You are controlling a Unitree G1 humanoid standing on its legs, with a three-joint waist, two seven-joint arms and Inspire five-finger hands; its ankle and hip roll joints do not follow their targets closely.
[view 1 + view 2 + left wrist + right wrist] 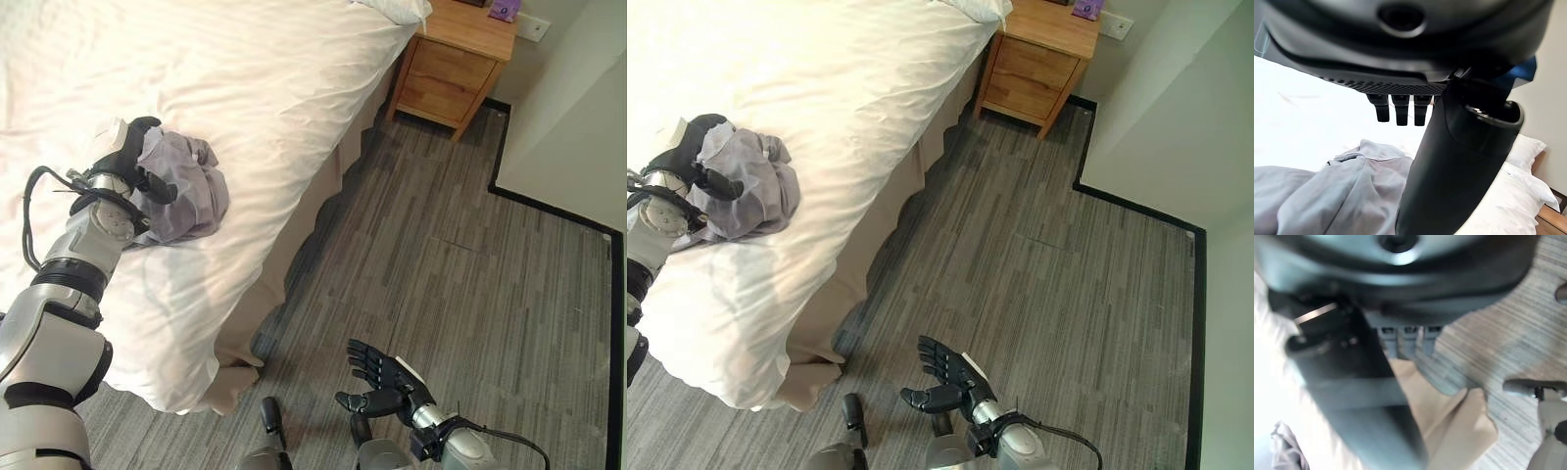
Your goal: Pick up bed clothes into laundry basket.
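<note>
Left hand (134, 162) of mine sits on the bed (294, 88), its fingers and thumb open at a crumpled grey garment (186, 191) that lies bunched on the white sheet near the bed's long floor-side edge. From my left wrist camera I see the thumb pressed down against the grey cloth (1347, 196) with the fingers hanging just above it, so I read the hand as open, not clamped on the garment. The garment rests on the bed, toward the foot end, well apart from the pillow (397, 8) at the head.

My right hand (384, 377) hangs low over the grey striped floor (470, 264), off the side of the bed and near its foot corner, palm inward with fingers spread and relaxed, holding nothing. Its wrist camera looks past the fingers at the beige bed skirt (1449, 421) where it meets the floor.

A wooden nightstand (453, 61) stands just beside the head of the bed, against the wall, with a small purple object (505, 10) on its top. I cannot see a laundry basket from here.
</note>
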